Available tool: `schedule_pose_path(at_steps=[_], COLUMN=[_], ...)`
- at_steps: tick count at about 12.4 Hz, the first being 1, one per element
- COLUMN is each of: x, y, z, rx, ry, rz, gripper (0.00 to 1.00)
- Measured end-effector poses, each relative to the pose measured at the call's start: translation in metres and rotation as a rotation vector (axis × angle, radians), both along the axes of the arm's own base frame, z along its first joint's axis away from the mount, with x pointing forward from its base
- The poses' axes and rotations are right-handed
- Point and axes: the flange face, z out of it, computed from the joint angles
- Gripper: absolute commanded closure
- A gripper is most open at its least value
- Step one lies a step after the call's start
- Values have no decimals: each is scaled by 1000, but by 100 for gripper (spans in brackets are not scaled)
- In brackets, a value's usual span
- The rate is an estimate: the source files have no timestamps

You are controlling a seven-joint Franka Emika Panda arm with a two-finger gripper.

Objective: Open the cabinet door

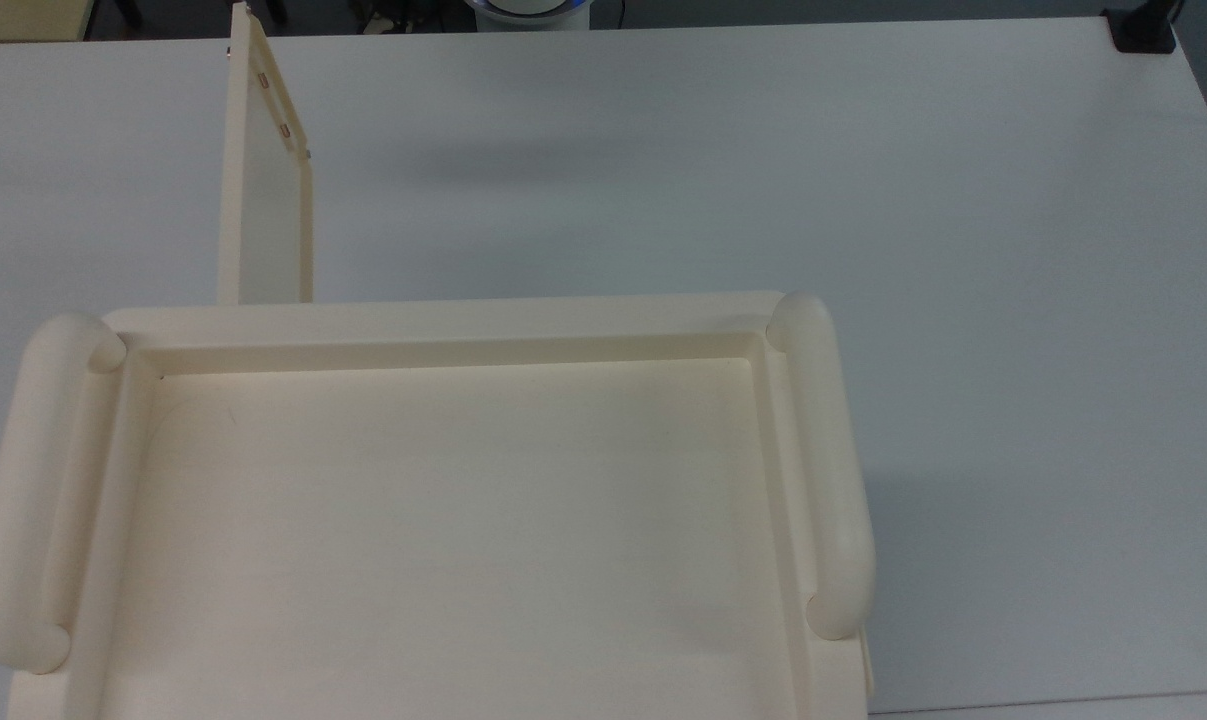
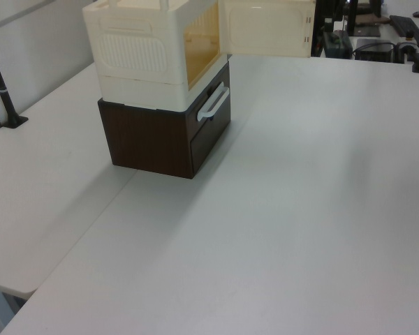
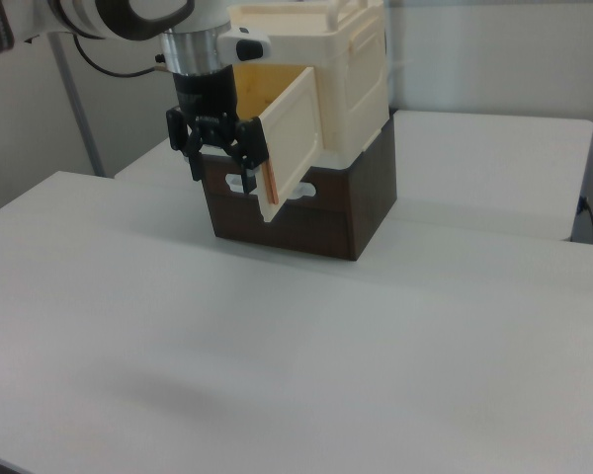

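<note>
The cabinet door (image 1: 266, 205) is a thin cream panel with small screws near its free edge. It stands swung out, roughly square to the cabinet's front. The door (image 2: 269, 28) hangs out from the cream cabinet (image 2: 140, 56) toward the left view's right. In the right view the door (image 3: 295, 138) angles out from the cabinet (image 3: 361, 69). My gripper (image 3: 222, 163) hangs open just to the right view's left of the door's free edge, in front of the cabinet's opening. I cannot tell whether it touches the door.
The cabinet's recessed top (image 1: 463, 330) with rounded side rails takes up the lower top view. The cabinet sits on a dark brown drawer unit (image 2: 153, 136) with a white handle (image 2: 213, 103). The white table (image 2: 300, 209) spreads wide in front.
</note>
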Motion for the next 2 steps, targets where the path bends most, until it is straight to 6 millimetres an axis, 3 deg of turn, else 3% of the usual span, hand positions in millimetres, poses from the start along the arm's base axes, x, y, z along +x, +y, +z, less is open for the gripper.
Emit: schedule_pose_path(at_steps=[2], x=[3], y=[0], z=[-9], rx=[1], ry=[15], rz=[0], gripper=[0])
